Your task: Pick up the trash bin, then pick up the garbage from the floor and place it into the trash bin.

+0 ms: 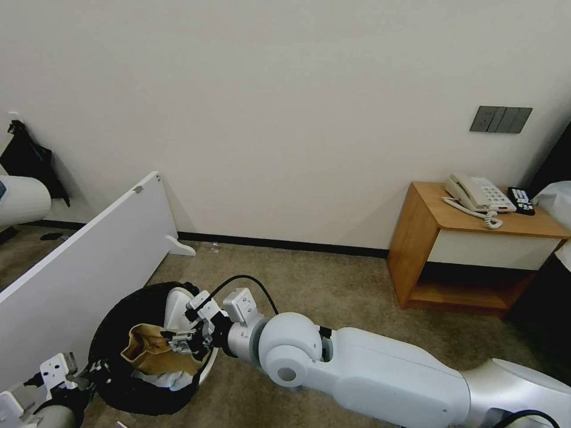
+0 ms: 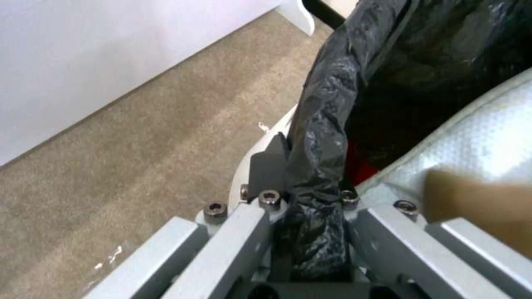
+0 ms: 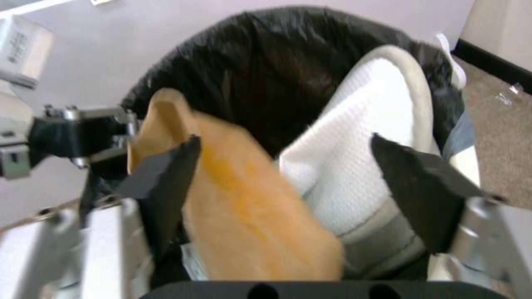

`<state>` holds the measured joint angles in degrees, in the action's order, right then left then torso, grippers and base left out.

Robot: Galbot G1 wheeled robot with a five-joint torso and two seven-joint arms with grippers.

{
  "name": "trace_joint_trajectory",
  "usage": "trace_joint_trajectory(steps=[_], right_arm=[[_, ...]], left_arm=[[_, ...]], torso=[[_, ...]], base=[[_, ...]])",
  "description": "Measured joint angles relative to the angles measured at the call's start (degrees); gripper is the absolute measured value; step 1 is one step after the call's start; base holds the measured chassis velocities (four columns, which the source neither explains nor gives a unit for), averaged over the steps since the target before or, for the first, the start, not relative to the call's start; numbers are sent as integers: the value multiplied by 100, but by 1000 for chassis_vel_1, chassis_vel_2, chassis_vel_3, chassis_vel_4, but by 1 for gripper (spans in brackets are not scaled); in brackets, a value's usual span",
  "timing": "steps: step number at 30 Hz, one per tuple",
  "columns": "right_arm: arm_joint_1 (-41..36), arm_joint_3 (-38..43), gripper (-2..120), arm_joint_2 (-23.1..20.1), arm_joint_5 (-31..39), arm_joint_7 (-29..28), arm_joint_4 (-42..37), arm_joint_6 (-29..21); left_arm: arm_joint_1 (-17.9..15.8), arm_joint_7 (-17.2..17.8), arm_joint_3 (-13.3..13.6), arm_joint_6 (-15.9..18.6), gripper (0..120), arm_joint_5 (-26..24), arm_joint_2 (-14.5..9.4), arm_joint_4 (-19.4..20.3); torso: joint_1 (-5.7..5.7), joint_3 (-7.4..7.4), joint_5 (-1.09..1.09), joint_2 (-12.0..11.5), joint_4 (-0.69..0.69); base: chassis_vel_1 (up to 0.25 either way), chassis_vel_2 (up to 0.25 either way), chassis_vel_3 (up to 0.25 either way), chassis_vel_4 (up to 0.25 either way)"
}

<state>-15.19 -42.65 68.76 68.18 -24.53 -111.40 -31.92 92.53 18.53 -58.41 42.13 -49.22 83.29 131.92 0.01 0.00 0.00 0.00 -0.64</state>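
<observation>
- Right gripper [image 1: 189,340] hangs over the mouth of the trash bin [image 1: 113,339], its two black fingers [image 3: 161,174] spread wide apart and gripping nothing.
- Between and just beneath those fingers lies a brown paper bag [image 3: 244,199], resting on top of the bin's contents; one finger is at the bag's edge, though actual contact cannot be told.
- Beside the bag, under the other finger, a white slipper [image 3: 360,166] leans against the bin's black liner [image 3: 260,62].
- Left gripper [image 2: 310,216] is clenched on the bin's rim, pinching the black liner and the white plastic wall together; in the head view it sits at the bin's near-left edge [image 1: 80,374].
- Something small and red [image 2: 363,170] shows deep in the bin, just past the left gripper.
- Beige carpet floor [image 1: 333,285] spreads beyond both grippers, with a white panel [image 1: 77,267] just to the left of the bin.
</observation>
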Motion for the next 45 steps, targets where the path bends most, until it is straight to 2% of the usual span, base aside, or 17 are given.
trace_joint_trajectory(steps=[1, 4, 21, 27, 29, 33, 36, 37, 41, 43, 44, 45], right_arm=[[0, 0, 86, 0, 0, 0, 0, 0], [0, 115, 99, -15, 86, -47, -128, -24], [58, 753, 100, -62, 267, -130, -552, -44], [-31, 1336, 100, -412, 269, -115, -813, -18], [-259, 1921, 100, -844, 250, -16, -1039, 36], [-515, 2359, 100, -1115, 223, 51, -1209, 101], [-838, 2831, 100, -1335, 104, 159, -1352, 224], [-1127, 3248, 100, -1509, -69, 291, -1457, 401], [-1415, 3671, 100, -1692, -226, 357, -1591, 707], [-1671, 4018, 100, -1807, -408, 388, -1685, 1040], [-1908, 4397, 100, -1837, -569, 463, -1739, 1455], [-1908, 4397, 100, -1837, -569, 463, -1739, 1455]], left_arm=[[0, 0, 0, 0, 2, 0, 0, 0], [5, -5, 30, 0, 2, 23, 20, 0], [38, -11, 45, 0, 2, 42, 17, 33], [38, -11, 51, 0, 2, 42, 5, 23], [46, -7, 106, 0, 2, 48, -11, 19], [37, -4, 148, 0, 2, 55, -23, 8], [31, -1, 169, 0, 2, 52, -31, 8], [33, 3, 172, 0, 2, 30, -45, 32], [43, 4, 158, 0, 2, -9, -64, 82], [62, 6, 126, 0, 2, -47, -92, 130], [140, 2, 14, 0, 2, -98, -75, 225], [140, 2, 14, 0, 2, -98, -75, 225]], torso=[[0, 0, 0, 0, 0], [0, 0, 0, 0, 0], [0, 0, 0, 0, 0], [0, 0, 1, 0, 0], [0, 0, 1, 0, -2], [0, 0, 0, 0, -2], [0, 0, 1, 0, 0], [0, 0, 2, 0, -2], [1, 0, 1, 0, -1], [0, 0, 1, 0, 0], [0, 0, 1, 0, -3], [0, 0, 1, 0, -3]], base=[[0, 0, 0, 0], [0, 0, 0, 0], [0, 0, 0, 0], [0, 0, 0, 0], [0, 0, 0, 0], [0, 0, 0, 0], [0, 0, 0, 0], [0, 0, 0, 0], [0, 0, 0, 0], [0, 0, 0, 0], [0, 0, 0, 0], [0, 0, 0, 0]])
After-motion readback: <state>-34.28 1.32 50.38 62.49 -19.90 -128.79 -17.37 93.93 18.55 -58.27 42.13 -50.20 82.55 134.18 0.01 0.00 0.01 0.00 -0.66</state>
